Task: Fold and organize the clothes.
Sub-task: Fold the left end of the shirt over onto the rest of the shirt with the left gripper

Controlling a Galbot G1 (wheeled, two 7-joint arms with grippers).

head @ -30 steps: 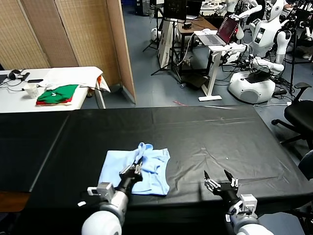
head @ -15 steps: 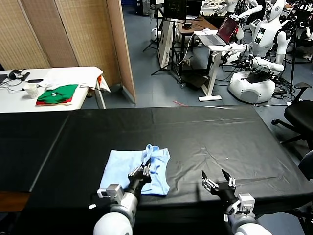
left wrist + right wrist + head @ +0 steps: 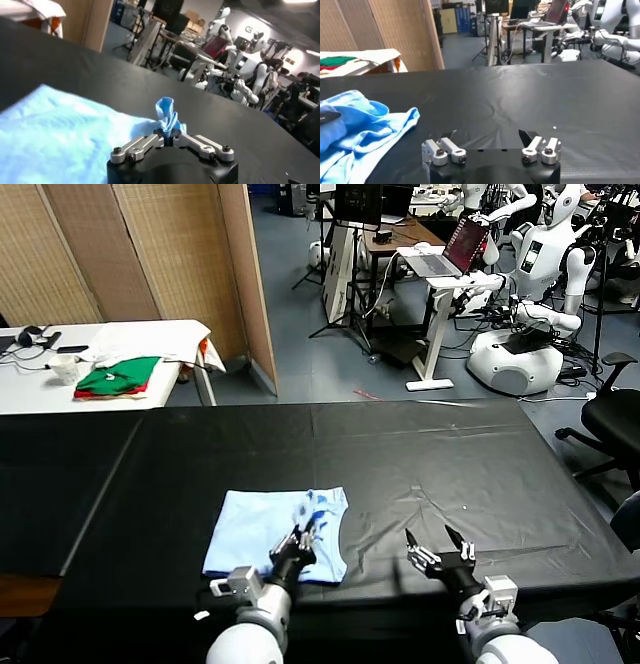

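One pale blue T-shirt (image 3: 262, 532) is lying folded near the front edge of the black table (image 3: 450, 454), and two grippers are showing: the left gripper (image 3: 300, 536) is sitting at the shirt's near right part with a bunched tuft of blue cloth poking up between its narrowly parted fingers, while the right gripper (image 3: 437, 548) is hovering beside it over bare tabletop, fingers spread wide and holding nothing. Behind, a white side table (image 3: 120, 344) is carrying one green and red clothes stack (image 3: 117, 376), with several white robots (image 3: 530, 274) standing in the workshop.
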